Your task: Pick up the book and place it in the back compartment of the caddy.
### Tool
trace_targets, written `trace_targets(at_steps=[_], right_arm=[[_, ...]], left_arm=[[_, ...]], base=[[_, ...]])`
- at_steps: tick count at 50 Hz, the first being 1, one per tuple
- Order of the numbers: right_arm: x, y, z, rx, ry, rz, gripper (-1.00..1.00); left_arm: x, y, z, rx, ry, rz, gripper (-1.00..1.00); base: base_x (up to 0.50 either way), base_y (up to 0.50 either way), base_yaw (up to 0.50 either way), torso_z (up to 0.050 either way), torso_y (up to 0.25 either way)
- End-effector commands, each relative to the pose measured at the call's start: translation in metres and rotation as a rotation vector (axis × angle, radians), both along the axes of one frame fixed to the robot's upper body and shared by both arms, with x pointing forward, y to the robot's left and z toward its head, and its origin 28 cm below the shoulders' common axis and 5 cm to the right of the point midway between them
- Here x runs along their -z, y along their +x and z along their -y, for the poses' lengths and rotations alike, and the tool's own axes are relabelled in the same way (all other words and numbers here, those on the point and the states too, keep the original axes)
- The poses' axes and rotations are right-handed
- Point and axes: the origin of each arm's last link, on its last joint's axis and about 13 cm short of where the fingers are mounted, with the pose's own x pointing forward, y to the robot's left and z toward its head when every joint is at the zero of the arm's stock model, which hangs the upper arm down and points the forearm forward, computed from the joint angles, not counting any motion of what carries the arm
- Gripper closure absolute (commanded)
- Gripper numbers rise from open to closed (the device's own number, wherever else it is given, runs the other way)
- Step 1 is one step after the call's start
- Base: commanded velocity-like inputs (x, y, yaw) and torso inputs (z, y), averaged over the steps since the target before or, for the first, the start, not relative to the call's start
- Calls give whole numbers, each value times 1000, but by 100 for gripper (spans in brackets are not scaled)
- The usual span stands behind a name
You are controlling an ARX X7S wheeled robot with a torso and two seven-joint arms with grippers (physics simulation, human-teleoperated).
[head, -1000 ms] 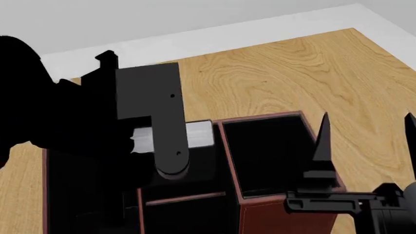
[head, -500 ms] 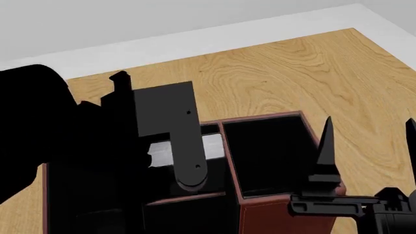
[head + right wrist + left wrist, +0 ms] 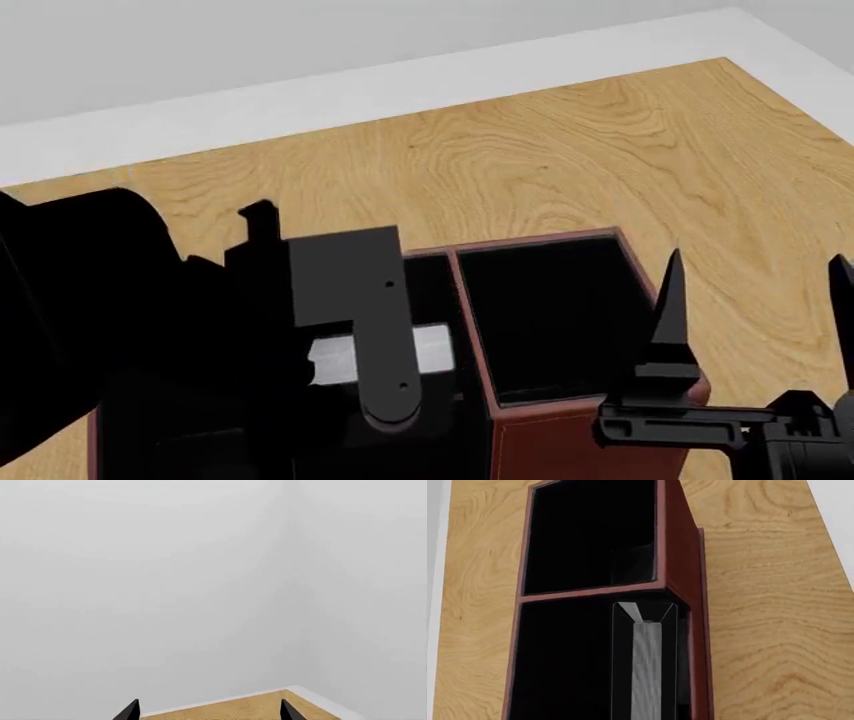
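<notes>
Two claws are in view, and no brand, label or writing can be read on any surface.

Left claw (image 3: 380, 365): it is clamped on the book (image 3: 646, 670). In the head view the dark arm and wrist block cover much of the caddy's (image 3: 587, 440) left and middle portions, and a pale strip of the book's page block shows on either side of the near finger. In the left wrist view the book stands on edge, its grey-white page block facing the camera between the black covers, and the finger pads render as a see-through outline around it.

Location of the book: it is held above a black-lined cell of the caddy, just beside the red-brown outer wall and just short of the thin cross divider (image 3: 594, 591). Beyond that divider lies another black-lined cell (image 3: 590, 535), holding nothing that can be seen. Whether the book's lower edge touches the cell floor cannot be told.

Right claw (image 3: 754, 315): its two pointed black fingertips stand well apart and hold nothing. It hangs beside the caddy's right corner in the head view, clear of the box. The right wrist view shows only both fingertips (image 3: 128, 712), pale wall and a sliver of the wooden desk (image 3: 561, 150).

The caddy rests on the wood-grain desk.
</notes>
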Motion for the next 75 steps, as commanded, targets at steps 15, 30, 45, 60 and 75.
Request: trace_targets(at_steps=[15,30,45,60,75], right_arm=[[8,5,2,10,-2,-23,-100],[9,5,1,12,-2,-31,-100],[9,5,2,15,-1,-35,-100],[10,6,2,12,4,-38,-100],[15,7,3,13,5,-48,-100]], left_arm=[[11,20,-2,-19,-25,34,100],[22,30,0,-27,-14,26,100],[31,28,5,-5,-7,11,100],[41,30,7,3,-10,-5,100],[55,35,6,-3,-10,-20,100]], base=[[0,0,0,1,1],[0,0,0,0,1],[0,0,0,1,1],[0,0,0,0,1],[0,0,0,1,1]])
